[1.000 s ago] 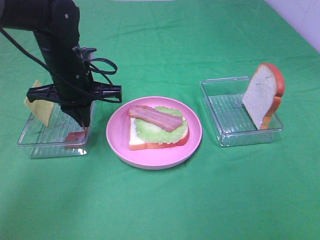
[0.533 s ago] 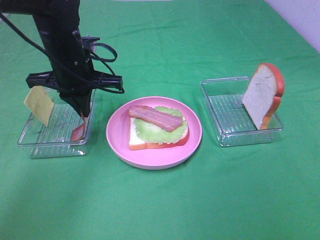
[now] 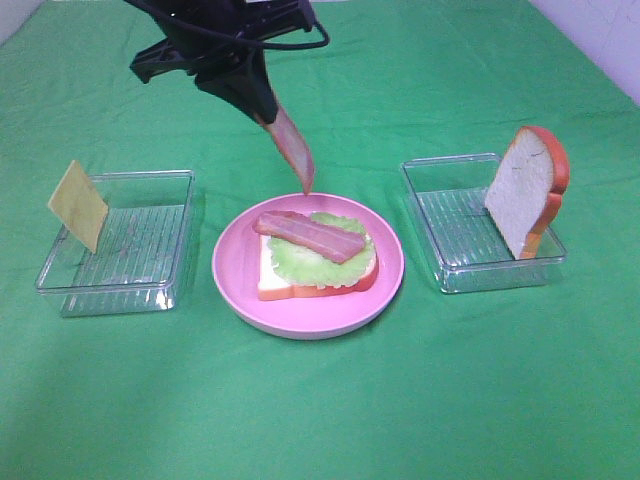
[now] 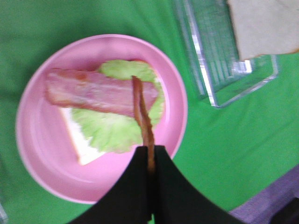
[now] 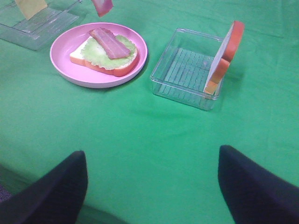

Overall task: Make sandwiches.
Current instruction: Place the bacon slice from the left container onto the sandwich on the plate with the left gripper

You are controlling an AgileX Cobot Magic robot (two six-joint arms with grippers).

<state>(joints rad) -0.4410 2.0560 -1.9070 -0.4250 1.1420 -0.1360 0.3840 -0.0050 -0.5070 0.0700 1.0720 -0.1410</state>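
Observation:
On the pink plate (image 3: pixel 240 290) lies a bread slice (image 3: pixel 270 285) with lettuce (image 3: pixel 300 262) and one bacon strip (image 3: pixel 310 235) on top. My left gripper (image 3: pixel 262 112) is shut on a second bacon strip (image 3: pixel 293 152), which hangs above the plate's far edge; the left wrist view shows it (image 4: pixel 142 116) dangling over the stack. A yellow cheese square (image 3: pixel 77 205) leans in the left clear tray (image 3: pixel 120 285). A second bread slice (image 3: pixel 528 188) stands in the right clear tray (image 3: pixel 450 265). My right gripper (image 5: pixel 152 186) is open over bare cloth, near the table's front.
Green cloth covers the table. The right tray (image 5: pixel 184 70) with its upright bread (image 5: pixel 223 58) sits right of the plate (image 5: pixel 70 70). A pale wall edge (image 3: pixel 600 35) shows at the back right.
My left gripper has lifted the bacon strip out of the left tray and carried it up and right, to above the plate. The right arm has not moved.

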